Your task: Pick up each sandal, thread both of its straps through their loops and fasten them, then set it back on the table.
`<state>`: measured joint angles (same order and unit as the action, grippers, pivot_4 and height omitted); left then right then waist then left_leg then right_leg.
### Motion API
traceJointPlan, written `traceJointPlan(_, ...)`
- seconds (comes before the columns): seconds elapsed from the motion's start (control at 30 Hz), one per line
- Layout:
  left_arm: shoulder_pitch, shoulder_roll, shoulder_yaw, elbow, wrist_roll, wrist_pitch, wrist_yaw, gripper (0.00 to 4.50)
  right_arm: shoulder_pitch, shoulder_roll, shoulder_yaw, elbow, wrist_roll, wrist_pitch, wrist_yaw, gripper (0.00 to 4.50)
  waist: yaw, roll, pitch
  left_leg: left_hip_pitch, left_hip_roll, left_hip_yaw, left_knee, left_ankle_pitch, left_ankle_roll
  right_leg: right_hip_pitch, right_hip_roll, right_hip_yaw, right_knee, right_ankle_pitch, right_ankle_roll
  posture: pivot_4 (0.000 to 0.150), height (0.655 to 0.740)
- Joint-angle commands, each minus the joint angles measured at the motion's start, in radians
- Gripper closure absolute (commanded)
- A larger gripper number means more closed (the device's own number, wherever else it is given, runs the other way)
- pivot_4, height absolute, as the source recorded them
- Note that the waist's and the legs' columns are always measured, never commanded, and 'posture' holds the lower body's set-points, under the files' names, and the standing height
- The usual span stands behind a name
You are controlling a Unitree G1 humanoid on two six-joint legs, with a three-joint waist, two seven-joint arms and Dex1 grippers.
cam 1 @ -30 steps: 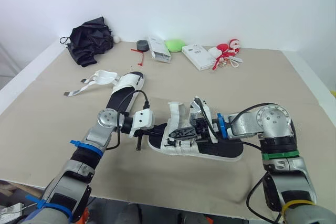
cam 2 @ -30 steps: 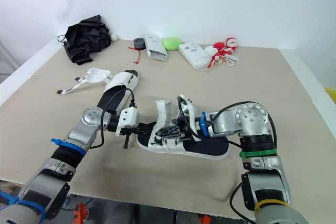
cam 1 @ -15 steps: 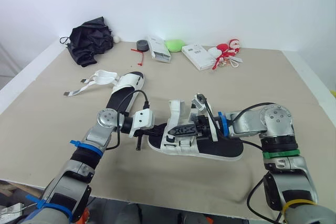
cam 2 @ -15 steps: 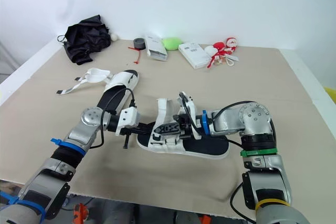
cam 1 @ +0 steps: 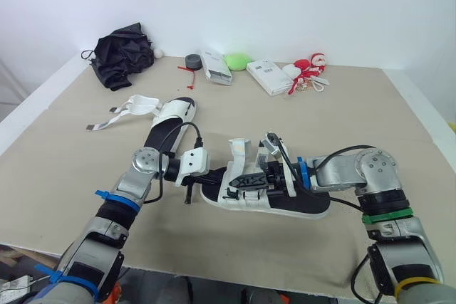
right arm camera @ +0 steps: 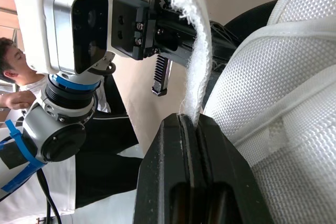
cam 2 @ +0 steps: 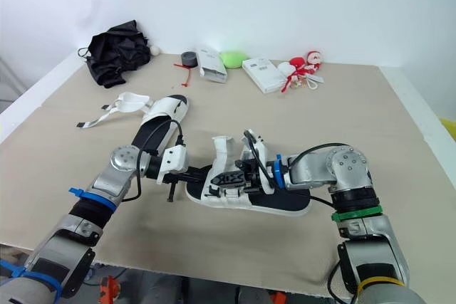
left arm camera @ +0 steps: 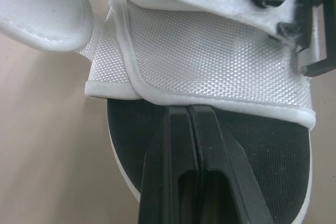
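A sandal (cam 1: pixel 296 203) with a black footbed and white straps lies in the middle of the table. My left gripper (cam 1: pixel 214 174) is shut on its toe end; the left wrist view has the fingers (left arm camera: pixel 178 129) closed on the black sole under the front strap (left arm camera: pixel 210 56). My right gripper (cam 1: pixel 241 181) reaches over the footbed from the heel side and is shut on a fuzzy white strap (right arm camera: pixel 197 61) of this sandal. A second sandal (cam 1: pixel 169 117) lies at the back left with its straps (cam 1: pixel 121 113) spread loose on the table.
Along the back edge lie a black cloth bundle (cam 1: pixel 122 53), a grey tape roll (cam 1: pixel 192 60), two white boxes (cam 1: pixel 215 67), a green object (cam 1: pixel 237 61) and a red and white toy (cam 1: pixel 308 70). A person (right arm camera: pixel 21 72) is beyond the table in the right wrist view.
My right gripper lifted the strap a little, then lowered it again over the front strap. The right elbow swung outward. The left arm and both sandals stayed put.
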<state>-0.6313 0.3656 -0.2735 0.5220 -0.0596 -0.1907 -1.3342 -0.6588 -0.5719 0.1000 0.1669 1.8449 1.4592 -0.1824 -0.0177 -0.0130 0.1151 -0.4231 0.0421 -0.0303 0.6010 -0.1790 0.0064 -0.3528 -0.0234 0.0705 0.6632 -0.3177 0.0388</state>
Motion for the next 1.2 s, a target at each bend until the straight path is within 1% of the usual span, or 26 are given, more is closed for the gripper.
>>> traceJointPlan(0.03, 0.085, -0.004, -0.12, 0.082, 0.092, 0.04, -0.025, 4.5, 0.045, -0.033, 0.081, -0.091, 0.027, 0.013, -0.012, 4.47, 0.0, 0.0, 0.0, 0.0, 0.0, 0.0, 0.0, 0.0, 0.0, 0.0, 0.0, 0.0, 0.0, 0.0, 0.0, 0.15, 0.7322)
traceJointPlan(0.13, 0.086, -0.005, -0.119, 0.083, 0.092, 0.041, -0.024, 4.5, 0.07, -0.048, 0.124, -0.137, 0.028, 0.0, -0.013, 4.47, 0.0, 0.0, 0.0, 0.0, 0.0, 0.0, 0.0, 0.0, 0.0, 0.0, 0.0, 0.0, 0.0, -0.001, 0.0, 0.15, 0.7322)
traceJointPlan(0.23, 0.086, -0.005, -0.118, 0.082, 0.092, 0.042, -0.023, 4.5, 0.067, -0.054, 0.154, -0.169, -0.035, 0.009, -0.002, 4.47, 0.0, 0.0, 0.0, 0.0, 0.0, -0.001, 0.0, 0.0, 0.001, 0.001, 0.0, 0.0, -0.001, -0.001, 0.0, 0.15, 0.7322)
traceJointPlan(0.37, 0.087, -0.005, -0.117, 0.082, 0.093, 0.042, -0.023, 4.5, 0.05, -0.047, 0.158, -0.165, -0.11, 0.007, 0.015, 4.47, 0.001, -0.001, -0.001, 0.0, 0.0, -0.001, 0.0, -0.001, 0.0, 0.001, 0.0, 0.0, -0.001, -0.002, 0.0, 0.15, 0.7322)
traceJointPlan(0.47, 0.087, -0.005, -0.117, 0.081, 0.093, 0.042, -0.022, 4.5, 0.017, -0.046, 0.151, -0.179, -0.208, 0.007, 0.056, 4.47, 0.001, -0.001, -0.001, 0.0, 0.0, -0.001, 0.0, -0.001, 0.0, 0.001, 0.0, 0.0, -0.001, -0.002, -0.001, 0.15, 0.7322)
traceJointPlan(0.53, 0.087, -0.005, -0.116, 0.081, 0.093, 0.042, -0.021, 4.5, 0.004, -0.052, 0.151, -0.209, -0.265, 0.016, 0.105, 4.47, 0.001, -0.001, -0.001, 0.0, 0.0, -0.001, 0.0, -0.001, 0.0, 0.001, 0.0, -0.001, -0.001, -0.002, -0.001, 0.15, 0.7322)
traceJointPlan(0.7, 0.086, -0.004, -0.116, 0.081, 0.093, 0.043, -0.02, 4.5, 0.011, -0.092, 0.158, -0.366, -0.41, 0.003, 0.298, 4.47, 0.001, 0.0, 0.0, 0.0, -0.001, -0.002, 0.0, -0.001, 0.0, 0.001, -0.001, -0.001, -0.001, -0.003, -0.001, 0.15, 0.7322)
traceJointPlan(0.73, 0.086, -0.004, -0.116, 0.082, 0.093, 0.043, -0.02, 4.5, 0.016, -0.1, 0.161, -0.393, -0.439, -0.008, 0.339, 4.47, 0.001, 0.0, 0.0, 0.0, -0.001, -0.003, 0.0, -0.002, -0.001, 0.001, -0.001, -0.001, -0.001, -0.006, 0.004, 0.15, 0.7322)
traceJointPlan(0.83, 0.082, -0.006, -0.115, 0.086, 0.094, 0.041, -0.021, 4.5, 0.029, -0.122, 0.189, -0.461, -0.526, -0.038, 0.448, 4.47, 0.003, -0.001, 0.0, 0.0, -0.003, -0.005, 0.0, -0.003, -0.003, 0.001, -0.002, -0.001, -0.002, -0.007, 0.003, 0.15, 0.7322)
traceJointPlan(1.03, 0.071, -0.008, -0.112, 0.097, 0.097, 0.038, -0.024, 4.5, 0.039, -0.125, 0.221, -0.493, -0.667, -0.072, 0.592, 4.47, 0.003, -0.001, 0.0, 0.0, -0.007, -0.006, 0.0, -0.004, -0.004, 0.004, -0.004, -0.001, -0.002, -0.008, 0.003, 0.15, 0.7322)
traceJointPlan(1.07, 0.069, -0.008, -0.112, 0.099, 0.097, 0.037, -0.025, 4.5, 0.039, -0.123, 0.222, -0.494, -0.686, -0.076, 0.613, 4.47, 0.003, -0.001, 0.0, 0.0, -0.007, -0.006, 0.0, -0.004, -0.004, 0.004, -0.004, -0.001, -0.002, -0.01, 0.006, 0.15, 0.7322)
traceJointPlan(1.13, 0.067, -0.008, -0.111, 0.102, 0.098, 0.036, -0.025, 4.5, 0.036, -0.114, 0.208, -0.48, -0.711, -0.081, 0.641, 3.79, 0.003, -0.001, 0.0, 0.0, -0.007, -0.007, 0.0, -0.004, -0.004, 0.004, -0.004, -0.002, -0.002, -0.01, 0.006, 0.15, 0.7322)
traceJointPlan(1.17, 0.066, -0.007, -0.111, 0.104, 0.099, 0.035, -0.025, 4.5, 0.033, -0.107, 0.194, -0.468, -0.715, -0.08, 0.654, 3.54, 0.003, -0.001, 0.0, 0.0, -0.007, -0.008, 0.0, -0.004, -0.005, 0.004, -0.004, -0.002, -0.002, -0.01, 0.006, 0.15, 0.7322)
traceJointPlan(1.2, 0.064, -0.007, -0.111, 0.106, 0.099, 0.035, -0.025, 4.5, 0.02, -0.097, 0.173, -0.44, -0.719, -0.075, 0.66, 3.02, 0.003, -0.001, 0.0, 0.0, -0.007, -0.008, 0.0, -0.004, -0.005, 0.004, -0.004, -0.002, -0.002, -0.01, 0.006, 0.15, 0.7322)
